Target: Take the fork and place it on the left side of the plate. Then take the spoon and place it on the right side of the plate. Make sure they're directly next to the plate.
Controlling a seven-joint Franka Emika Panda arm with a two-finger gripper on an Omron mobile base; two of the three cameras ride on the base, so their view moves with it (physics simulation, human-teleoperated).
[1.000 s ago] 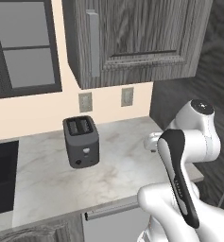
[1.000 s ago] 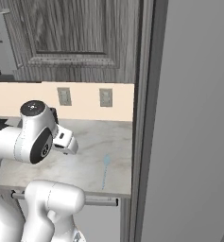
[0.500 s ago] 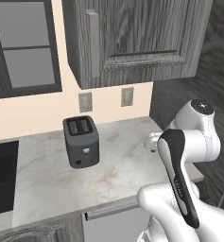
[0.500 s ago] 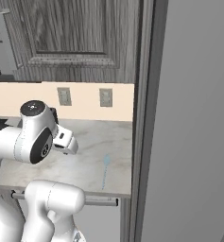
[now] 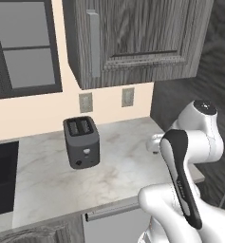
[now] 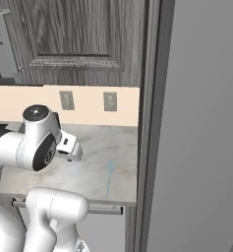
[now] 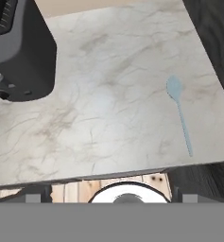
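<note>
The worktop (image 7: pixel 108 108) is pale marble with faint brown veining, smooth and matte, ending at a straight front edge. On it lies a slim, pale blue spoon (image 7: pixel 179 111), its small oval bowl toward the wall and its thin straight handle running toward the front edge; in the right base view the spoon (image 6: pixel 109 177) sits near the worktop's right end, beside a tall grey panel (image 6: pixel 196 123). Well apart from it stands a boxy dark grey toaster (image 5: pixel 81 141) with two top slots and a round knob on its front. Above hang cabinets (image 5: pixel 133 38) of dark, streaked woodgrain. The claw stands fully open, holding nothing.
</note>
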